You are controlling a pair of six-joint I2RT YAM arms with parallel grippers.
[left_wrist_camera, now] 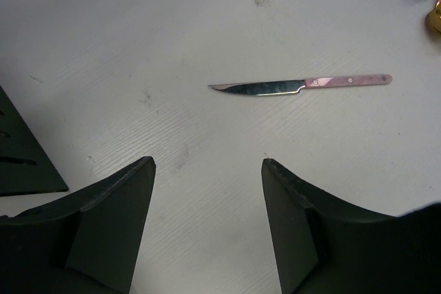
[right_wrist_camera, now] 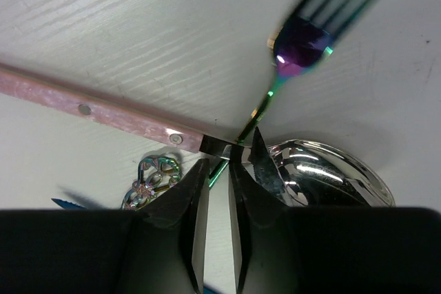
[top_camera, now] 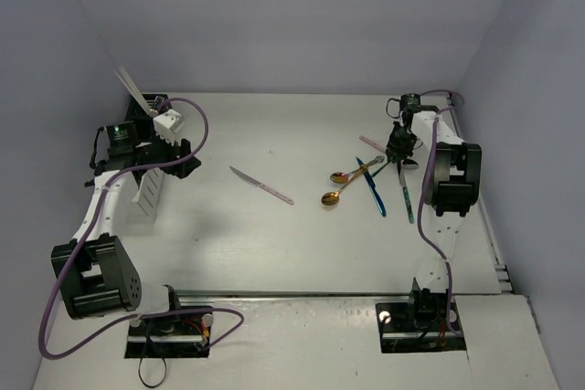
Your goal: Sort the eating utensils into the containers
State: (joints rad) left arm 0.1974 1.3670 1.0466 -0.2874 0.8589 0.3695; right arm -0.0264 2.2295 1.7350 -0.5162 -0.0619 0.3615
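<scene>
2 grippers show. The left gripper (left_wrist_camera: 207,164) is released, its jaws wide apart and bare, near the pink-handled knife (left_wrist_camera: 303,83). Well right of that knife, the right gripper (right_wrist_camera: 229,148) sits nearly closed around the iridescent fork's (right_wrist_camera: 303,53) thin stem; we cannot tell whether it pinches. We see the white caddy (top_camera: 149,192) left of the knife.

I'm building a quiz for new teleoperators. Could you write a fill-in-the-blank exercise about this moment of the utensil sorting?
1. The knife lying alone mid-table has a ___ handle.
2. The left hand is ___ and holds nothing.
3. The right hand is closing around the iridescent fork's neck; the spoon bowl beside it is ___.
Missing words: pink; open; silver.
</scene>
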